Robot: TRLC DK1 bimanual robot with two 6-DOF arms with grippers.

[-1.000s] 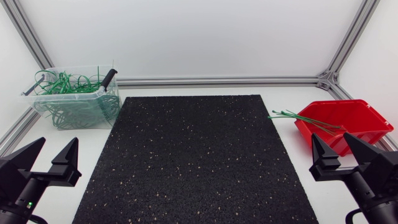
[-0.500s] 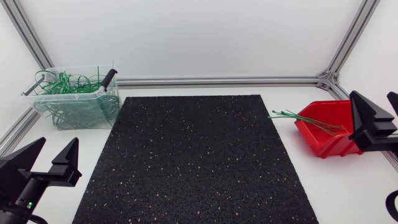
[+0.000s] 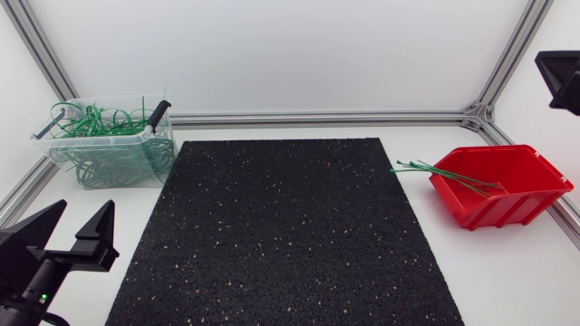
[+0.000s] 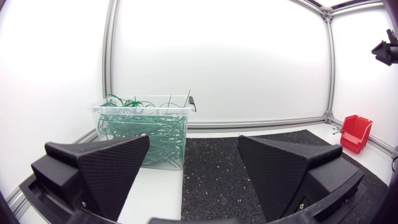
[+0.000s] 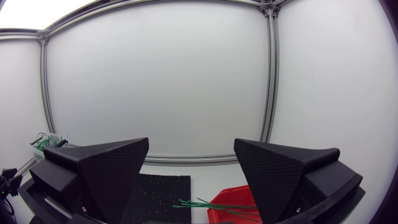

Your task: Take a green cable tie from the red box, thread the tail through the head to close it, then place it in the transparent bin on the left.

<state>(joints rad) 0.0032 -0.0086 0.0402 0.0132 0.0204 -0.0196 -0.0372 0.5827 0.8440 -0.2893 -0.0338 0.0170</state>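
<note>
The red box (image 3: 497, 188) stands at the table's right side, with several green cable ties (image 3: 443, 172) poking over its left rim. At the back left is the transparent bin (image 3: 107, 149), full of looped green ties. My left gripper (image 3: 84, 209) stands open and empty at the front left corner, well short of the bin (image 4: 144, 128). My right gripper (image 3: 562, 76) is raised high by the right edge, only partly in the head view. In the right wrist view it is open (image 5: 190, 177) and empty, with the red box (image 5: 234, 209) and ties (image 5: 208, 204) far below it.
A black speckled mat (image 3: 285, 231) covers the middle of the table between the bin and the box. Aluminium frame rails (image 3: 317, 118) run along the back and side edges. A small black handle (image 3: 159, 112) rests on the bin's right rim.
My right arm has risen from the front right corner, past the red box, up to the head view's upper right edge. The left arm has not moved.
</note>
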